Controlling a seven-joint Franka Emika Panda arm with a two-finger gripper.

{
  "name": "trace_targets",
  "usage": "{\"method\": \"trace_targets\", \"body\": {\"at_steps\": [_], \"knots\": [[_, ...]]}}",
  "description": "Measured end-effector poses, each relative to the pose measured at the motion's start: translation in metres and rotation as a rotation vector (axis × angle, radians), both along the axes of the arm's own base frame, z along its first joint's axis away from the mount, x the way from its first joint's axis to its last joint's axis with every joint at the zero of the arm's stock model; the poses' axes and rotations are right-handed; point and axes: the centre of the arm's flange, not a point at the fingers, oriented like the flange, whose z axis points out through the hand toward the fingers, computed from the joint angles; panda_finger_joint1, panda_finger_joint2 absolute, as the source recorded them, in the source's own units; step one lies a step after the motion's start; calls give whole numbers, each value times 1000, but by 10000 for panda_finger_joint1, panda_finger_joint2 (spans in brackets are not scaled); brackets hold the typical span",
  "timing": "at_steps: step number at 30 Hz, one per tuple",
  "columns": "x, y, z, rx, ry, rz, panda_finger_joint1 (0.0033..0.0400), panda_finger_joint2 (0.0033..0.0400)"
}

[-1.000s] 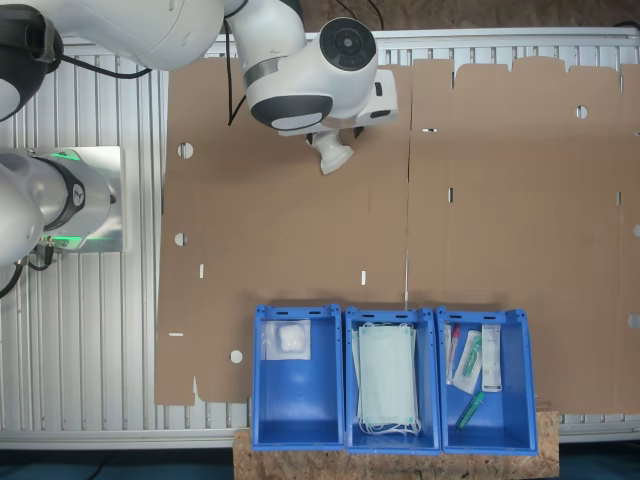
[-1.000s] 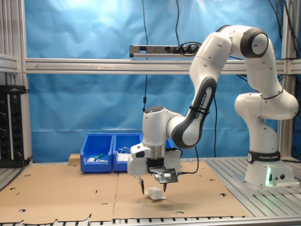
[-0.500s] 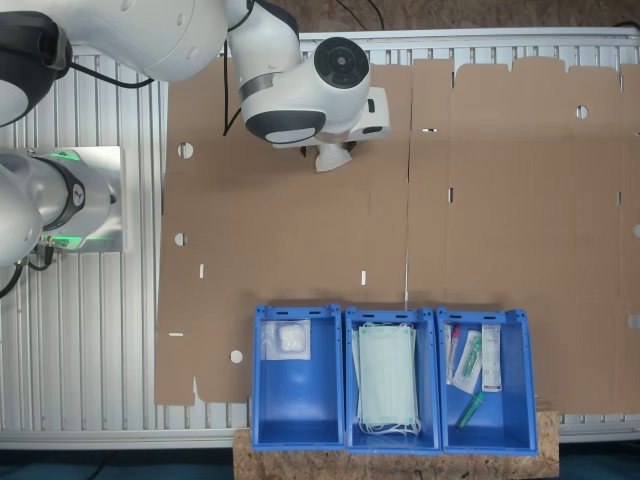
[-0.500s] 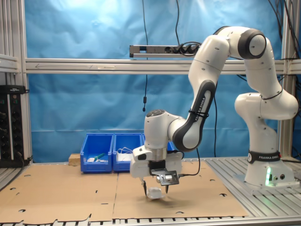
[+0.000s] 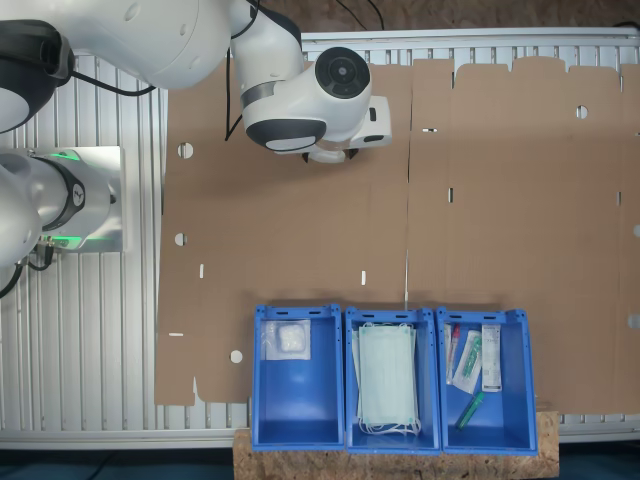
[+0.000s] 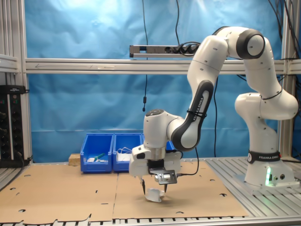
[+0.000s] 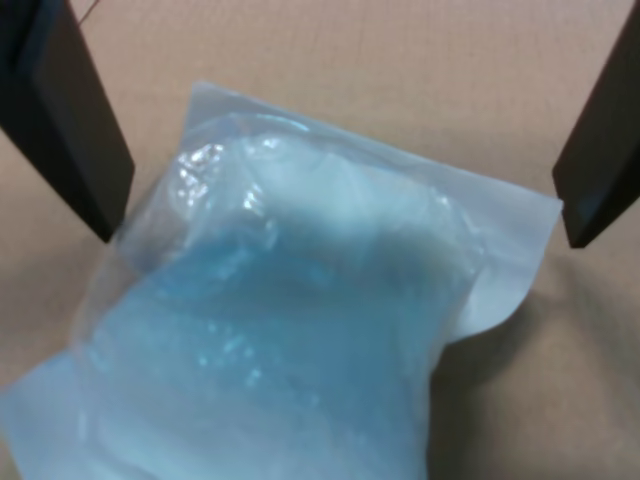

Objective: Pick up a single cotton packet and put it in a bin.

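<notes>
A cotton packet, clear plastic with a white pad inside, lies on the brown cardboard. My gripper is open, with one dark finger on each side of the packet and gaps between. In the second exterior view the gripper hangs low over the packet, fingertips near the cardboard. In the first exterior view the arm's wrist covers most of the packet, and a white sliver shows at its edge. Three blue bins stand in a row; one holds another cotton packet.
The middle bin holds pale green face masks. The third bin holds long wrapped items. In the second exterior view the bins stand behind the arm. The robot base sits on the ribbed metal table.
The gripper is still low over the packet, and its fingers still straddle it. The wrist has shifted to hide most of the packet in the first exterior view.
</notes>
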Motion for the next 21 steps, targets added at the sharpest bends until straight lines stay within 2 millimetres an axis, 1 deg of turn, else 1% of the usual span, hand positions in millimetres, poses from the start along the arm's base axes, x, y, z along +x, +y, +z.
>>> {"method": "trace_targets", "body": {"at_steps": [12,21], "knots": [[0,0,0,1,-2,1,400,400],[-3,12,-3,10,5,21,400,400]]}}
